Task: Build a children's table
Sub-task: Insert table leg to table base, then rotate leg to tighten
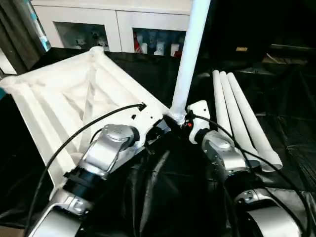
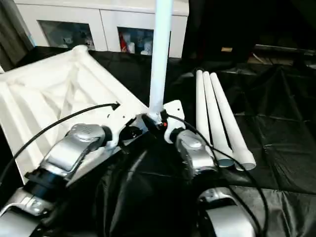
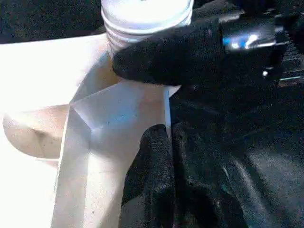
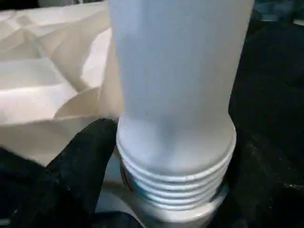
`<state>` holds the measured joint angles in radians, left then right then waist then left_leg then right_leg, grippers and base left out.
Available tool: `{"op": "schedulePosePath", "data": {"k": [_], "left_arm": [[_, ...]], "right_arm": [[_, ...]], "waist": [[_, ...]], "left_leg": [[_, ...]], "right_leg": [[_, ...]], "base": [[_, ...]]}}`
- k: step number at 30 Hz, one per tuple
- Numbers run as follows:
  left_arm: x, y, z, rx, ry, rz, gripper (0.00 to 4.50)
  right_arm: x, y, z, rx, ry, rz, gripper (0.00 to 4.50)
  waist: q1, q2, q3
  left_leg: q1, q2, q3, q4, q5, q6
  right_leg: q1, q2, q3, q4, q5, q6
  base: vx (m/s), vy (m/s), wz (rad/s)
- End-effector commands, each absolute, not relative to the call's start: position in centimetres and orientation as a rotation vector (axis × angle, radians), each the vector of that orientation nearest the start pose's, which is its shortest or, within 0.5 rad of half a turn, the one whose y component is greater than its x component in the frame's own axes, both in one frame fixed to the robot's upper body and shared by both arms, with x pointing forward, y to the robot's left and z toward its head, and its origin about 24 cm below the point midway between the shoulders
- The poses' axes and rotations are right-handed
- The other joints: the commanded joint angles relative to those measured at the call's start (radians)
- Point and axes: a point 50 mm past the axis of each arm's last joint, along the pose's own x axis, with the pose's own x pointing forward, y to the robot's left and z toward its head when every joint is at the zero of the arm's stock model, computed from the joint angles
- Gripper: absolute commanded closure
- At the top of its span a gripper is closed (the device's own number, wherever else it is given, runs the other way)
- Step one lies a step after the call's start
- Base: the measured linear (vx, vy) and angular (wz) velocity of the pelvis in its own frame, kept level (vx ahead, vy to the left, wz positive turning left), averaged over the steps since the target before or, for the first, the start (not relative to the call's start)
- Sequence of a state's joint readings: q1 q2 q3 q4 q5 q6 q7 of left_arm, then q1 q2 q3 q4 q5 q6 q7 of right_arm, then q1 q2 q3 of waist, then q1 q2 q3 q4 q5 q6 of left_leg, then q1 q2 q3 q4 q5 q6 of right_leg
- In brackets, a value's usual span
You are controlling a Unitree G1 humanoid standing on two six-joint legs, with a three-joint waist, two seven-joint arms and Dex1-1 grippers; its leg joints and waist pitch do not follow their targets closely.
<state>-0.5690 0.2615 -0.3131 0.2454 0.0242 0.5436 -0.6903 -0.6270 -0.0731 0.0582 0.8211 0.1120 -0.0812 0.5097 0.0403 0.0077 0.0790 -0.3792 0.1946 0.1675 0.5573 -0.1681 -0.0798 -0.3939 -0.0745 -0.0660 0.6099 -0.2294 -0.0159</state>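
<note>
A big table draped in black cloth (image 1: 291, 128) spreads out in front of me, and behind it stands a white cabinet (image 1: 118, 19) with glass doors. The tabletop of the children's table (image 1: 59, 98) lies upside down on the cloth toward my left, ribbed underside up, tilted so its near edge sits under my left forearm. Three loose white legs (image 2: 217, 118) lie side by side on the cloth to my right, touching one another, their open ends pointing toward me. A fourth leg (image 1: 190, 54) stands nearly upright at the tabletop's near right corner, leaning slightly, its threaded end (image 4: 175, 175) down at the corner socket (image 3: 90, 142); several thread ridges are visible above the socket, so it is not seated all the way in. My right claw (image 1: 183, 122) is clenched on that upright leg just above the threads, with one black finger (image 4: 76, 175) pressed against the leg's side in my right wrist view and the other finger at the opposite side. My left claw (image 3: 156, 152) rests at the tabletop's corner beside the socket, one black finger (image 3: 147, 180) lying on the white edge of the corner wall, but I cannot tell whether it is pinching the rim or merely pressing on it. In my left wrist view the right claw's finger (image 3: 166, 52) crosses just under the threaded end.
</note>
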Motion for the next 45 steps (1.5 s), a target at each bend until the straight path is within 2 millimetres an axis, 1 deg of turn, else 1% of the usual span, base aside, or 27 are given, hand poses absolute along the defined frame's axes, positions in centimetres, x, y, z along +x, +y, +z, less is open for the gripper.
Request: {"op": "schedulePosePath", "data": {"k": [1,2,3,4,6,7,8,9,11,14,15,16,17,18,19,20,22,25,28,29,31,34,35,38,40,41,45], "left_arm": [[31.8,7.7,9.6,0.379,0.282,-1.014,4.50],[31.5,7.7,9.6,0.384,0.268,-1.047,4.50],[31.4,7.7,9.6,0.388,0.257,-1.069,4.50],[31.1,7.8,9.4,0.389,0.267,-1.095,4.50],[30.6,8.2,9.1,0.397,0.278,-1.146,4.50],[30.4,8.4,8.9,0.401,0.291,-1.163,4.50],[30.3,8.5,8.8,0.405,0.292,-1.169,4.50],[30.1,9.0,8.5,0.413,0.301,-1.192,4.50],[29.8,9.6,8.2,0.419,0.314,-1.225,4.50],[29.6,10.0,8.1,0.422,0.325,-1.244,4.50],[29.5,10.3,8.0,0.426,0.334,-1.250,4.50],[29.3,10.6,7.9,0.438,0.344,-1.261,4.50],[29.2,10.9,7.7,0.446,0.356,-1.270,4.50],[29.2,11.0,7.7,0.446,0.355,-1.273,4.50],[29.1,11.0,7.8,0.443,0.354,-1.277,4.50],[29.0,11.1,7.8,0.437,0.353,-1.286,4.50],[29.0,11.1,7.8,0.435,0.351,-1.291,4.50],[28.8,11.1,7.7,0.434,0.356,-1.309,4.50],[28.8,11.2,7.6,0.439,0.358,-1.311,4.50],[28.8,11.2,7.5,0.441,0.360,-1.313,4.50],[28.8,11.2,7.5,0.441,0.361,-1.313,4.50],[28.9,11.3,7.5,0.443,0.364,-1.313,4.50],[28.9,11.3,7.5,0.443,0.365,-1.312,4.50],[28.9,11.4,7.5,0.445,0.366,-1.310,4.50],[28.9,11.5,7.5,0.446,0.367,-1.309,4.50],[28.8,11.5,7.4,0.446,0.368,-1.307,4.50],[29.0,11.6,7.3,0.448,0.376,-1.275,4.50]], "right_arm": [[33.8,-9.5,2.8,-0.033,0.220,0.699,0.54],[33.8,-9.7,3.2,-0.037,0.205,0.718,0.54],[33.7,-9.8,3.4,-0.039,0.195,0.731,0.54],[33.6,-10.0,3.8,-0.035,0.182,0.755,0.54],[33.2,-10.5,4.4,-0.034,0.160,0.804,0.54],[32.9,-10.8,4.6,-0.040,0.152,0.830,0.54],[32.8,-10.9,4.7,-0.044,0.148,0.841,0.54],[32.3,-11.5,5.0,-0.062,0.140,0.879,0.54],[31.6,-12.2,5.4,-0.081,0.134,0.925,0.54],[31.0,-12.7,5.6,-0.102,0.135,0.965,0.54],[30.7,-12.9,5.6,-0.125,0.139,0.982,0.54],[30.3,-13.4,5.7,-0.148,0.147,1.003,0.54],[29.8,-14.0,5.8,-0.170,0.159,1.027,0.54],[29.6,-14.1,5.8,-0.173,0.160,1.032,0.54],[29.5,-14.3,5.9,-0.174,0.159,1.035,0.54],[29.4,-14.5,6.0,-0.167,0.155,1.039,0.54],[29.4,-14.5,6.1,-0.162,0.155,1.041,0.54],[29.1,-14.5,6.3,-0.149,0.157,1.059,0.54],[29.0,-14.3,6.2,-0.148,0.161,1.061,0.54],[29.0,-14.1,6.2,-0.139,0.163,1.062,0.67],[29.0,-14.1,6.1,-0.135,0.166,1.064,0.67],[28.9,-13.9,6.0,-0.138,0.181,1.079,1.03],[28.9,-13.9,5.9,-0.140,0.184,1.082,1.03],[28.8,-13.9,5.8,-0.139,0.192,1.084,1.34],[28.9,-13.9,5.7,-0.139,0.196,1.081,1.39],[28.9,-13.8,5.7,-0.136,0.200,1.081,1.58],[28.8,-13.7,5.2,-0.108,0.220,1.059,1.70]], "waist": [[0.003,0.009,-0.075],[0.004,0.008,-0.078],[0.005,0.007,-0.077],[0.005,0.007,-0.077],[0.010,0.004,-0.075],[0.016,0.005,-0.075],[0.018,0.005,-0.075],[0.024,0.005,-0.073],[0.024,0.004,-0.072],[0.025,0.003,-0.072],[0.027,0.003,-0.072],[0.025,0.005,-0.072],[0.027,0.004,-0.070],[0.027,0.003,-0.071],[0.027,0.005,-0.070],[0.026,0.003,-0.072],[0.022,0.003,-0.071],[0.023,0.007,-0.070],[0.023,0.006,-0.072],[0.023,0.005,-0.071],[0.023,0.005,-0.071],[0.023,0.003,-0.072],[0.024,0.003,-0.072],[0.024,0.003,-0.074],[0.025,0.002,-0.074],[0.024,0.003,-0.073],[0.024,0.003,-0.073]], "left_leg": [[0.007,0.033,-0.005,-0.042,-0.025,0.117],[0.005,0.032,-0.003,-0.035,0.012,0.136],[0.004,0.031,-0.003,-0.033,0.023,0.156],[0.004,0.032,-0.002,-0.032,0.018,0.161],[0.006,0.033,-0.002,-0.032,0.002,0.171],[0.009,0.036,-0.001,-0.032,-0.004,0.174],[0.010,0.037,-0.001,-0.032,-0.002,0.172],[0.012,0.037,-0.001,-0.032,-0.007,0.171],[0.009,0.036,0.000,-0.032,-0.020,0.162],[0.009,0.037,0.000,-0.033,-0.043,0.148],[0.009,0.036,0.000,-0.034,-0.055,0.137],[0.009,0.035,0.000,-0.033,-0.057,0.134],[0.010,0.035,0.000,-0.033,-0.064,0.131],[0.009,0.035,0.000,-0.033,-0.067,0.130],[0.009,0.035,0.000,-0.034,-0.071,0.128],[0.009,0.034,0.000,-0.033,-0.072,0.124],[0.007,0.033,0.000,-0.032,-0.084,0.119],[0.009,0.035,-0.001,-0.032,-0.090,0.116],[0.009,0.035,-0.001,-0.030,-0.092,0.110],[0.008,0.034,-0.001,-0.030,-0.097,0.106],[0.008,0.034,-0.001,-0.030,-0.109,0.100],[0.008,0.034,0.000,-0.029,-0.114,0.094],[0.008,0.033,-0.001,-0.029,-0.110,0.094],[0.007,0.032,-0.001,-0.026,-0.090,0.101],[0.007,0.031,0.000,-0.025,-0.083,0.105],[0.006,0.032,-0.001,-0.025,-0.081,0.108],[0.006,0.031,-0.001,-0.025,-0.081,0.109]], "right_leg": [[0.061,-0.060,0.047,-0.044,0.232,-0.291],[0.061,-0.059,0.047,-0.036,0.296,-0.300],[0.060,-0.057,0.045,-0.035,0.326,-0.303],[0.059,-0.059,0.045,-0.033,0.326,-0.307],[0.061,-0.059,0.045,-0.035,0.301,-0.302],[0.059,-0.060,0.046,-0.035,0.279,-0.298],[0.057,-0.059,0.046,-0.035,0.273,-0.298],[0.056,-0.058,0.047,-0.037,0.257,-0.294],[0.057,-0.058,0.047,-0.036,0.236,-0.289],[0.058,-0.059,0.048,-0.039,0.200,-0.278],[0.058,-0.060,0.048,-0.040,0.181,-0.278],[0.057,-0.059,0.048,-0.040,0.175,-0.279],[0.057,-0.057,0.049,-0.043,0.164,-0.274],[0.059,-0.058,0.049,-0.042,0.161,-0.270],[0.058,-0.058,0.049,-0.043,0.154,-0.270],[0.059,-0.059,0.049,-0.042,0.150,-0.272],[0.057,-0.060,0.049,-0.043,0.130,-0.278],[0.056,-0.058,0.050,-0.043,0.117,-0.276],[0.055,-0.058,0.050,-0.041,0.118,-0.280],[0.055,-0.058,0.050,-0.040,0.115,-0.281],[0.054,-0.058,0.049,-0.041,0.097,-0.279],[0.055,-0.059,0.050,-0.041,0.083,-0.273],[0.055,-0.059,0.050,-0.041,0.087,-0.273],[0.056,-0.058,0.050,-0.037,0.113,-0.274],[0.056,-0.058,0.050,-0.036,0.122,-0.276],[0.056,-0.058,0.050,-0.036,0.126,-0.277],[0.057,-0.058,0.049,-0.036,0.122,-0.276]], "base": [[0.000,0.000,0.00],[0.000,0.000,0.00],[0.000,0.000,0.00],[0.000,0.000,0.00],[0.000,0.000,0.00],[0.000,0.000,0.00],[0.000,0.000,0.00],[0.000,0.000,0.00],[0.000,0.000,0.00],[0.000,0.000,0.00],[0.000,0.000,0.00],[0.000,0.000,0.00],[0.000,0.000,0.00],[0.000,0.000,0.00],[0.000,0.000,0.00],[0.000,0.000,0.00],[0.000,0.000,0.00],[0.000,0.000,0.00],[0.000,0.000,0.00],[0.000,0.000,0.00],[0.000,0.000,0.00],[0.000,0.000,0.00],[0.000,0.000,0.00],[0.000,0.000,0.00],[0.000,0.000,0.00],[0.000,0.000,0.00],[0.000,0.000,0.00]]}}
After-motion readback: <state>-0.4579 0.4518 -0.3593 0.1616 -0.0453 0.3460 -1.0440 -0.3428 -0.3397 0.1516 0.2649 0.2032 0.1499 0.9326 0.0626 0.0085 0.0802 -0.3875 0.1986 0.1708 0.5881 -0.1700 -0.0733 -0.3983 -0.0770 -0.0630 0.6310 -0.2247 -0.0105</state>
